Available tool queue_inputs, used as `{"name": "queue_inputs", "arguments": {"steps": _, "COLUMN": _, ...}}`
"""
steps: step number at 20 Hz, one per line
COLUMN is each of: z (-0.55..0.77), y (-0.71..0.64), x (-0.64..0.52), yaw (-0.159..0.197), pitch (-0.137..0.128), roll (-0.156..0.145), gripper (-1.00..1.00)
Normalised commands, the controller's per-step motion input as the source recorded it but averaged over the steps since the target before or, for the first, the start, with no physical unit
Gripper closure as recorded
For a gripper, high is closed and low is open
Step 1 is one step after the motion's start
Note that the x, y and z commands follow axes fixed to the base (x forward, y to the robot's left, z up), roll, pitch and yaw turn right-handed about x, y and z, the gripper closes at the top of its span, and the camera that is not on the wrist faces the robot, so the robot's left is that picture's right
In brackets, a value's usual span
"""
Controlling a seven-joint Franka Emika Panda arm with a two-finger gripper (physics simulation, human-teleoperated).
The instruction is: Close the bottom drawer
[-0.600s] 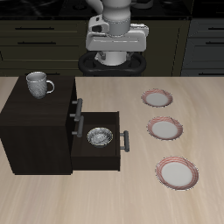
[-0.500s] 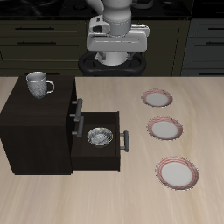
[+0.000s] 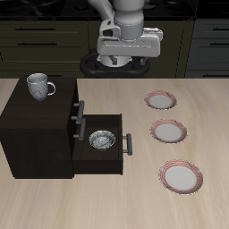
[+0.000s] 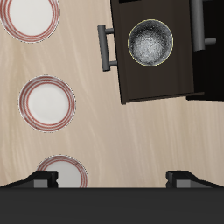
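Three plates [image 3: 168, 131], one mug [image 3: 38, 86], one bowl [image 4: 150, 42] in open bottom drawer [image 3: 101, 156]; fingers [image 4: 39, 180] spread.

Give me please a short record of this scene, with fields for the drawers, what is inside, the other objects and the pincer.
bottom drawer: pulled open, grey bar handle toward the plates
upper drawer: shut
inside bottom drawer: one metal bowl
on cabinet top: grey mug, upright
on table: three plates in a row beside the cabinet
pincer: open, holds nothing, high above the table, apart from the drawer
task state: drawer not yet closed
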Motion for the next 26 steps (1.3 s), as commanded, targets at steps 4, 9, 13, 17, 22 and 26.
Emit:
{"name": "queue_inputs", "arguments": {"steps": 4, "z": -0.04, "y": 0.3, "x": 0.3, "yaw": -0.119, "pitch": 0.028, "roll": 0.002, "gripper": -1.0}}
{"name": "queue_inputs", "arguments": {"steps": 9, "z": -0.06, "y": 0.4, "x": 0.22, "yaw": -0.143, "pitch": 0.017, "roll": 0.028, "gripper": -1.0}}
{"name": "queue_inputs", "arguments": {"steps": 13, "z": 0.0, "y": 0.22, "x": 0.19, "yaw": -0.074, "pitch": -0.023, "roll": -0.004, "gripper": -1.0}}
{"name": "queue_inputs", "arguments": {"steps": 17, "z": -0.06, "y": 0.07, "x": 0.3, "yaw": -0.096, "pitch": 0.004, "roll": -0.031, "gripper": -1.0}}
{"name": "queue_inputs", "arguments": {"steps": 22, "z": -0.03, "y": 0.09, "x": 0.15, "yaw": -0.112, "pitch": -0.03, "roll": -0.012, "gripper": -1.0}}
{"name": "queue_inputs", "arguments": {"steps": 26, "z": -0.05, "y": 0.03, "x": 0.21, "yaw": -0.135, "pitch": -0.014, "roll": -0.013, "gripper": -1.0}}
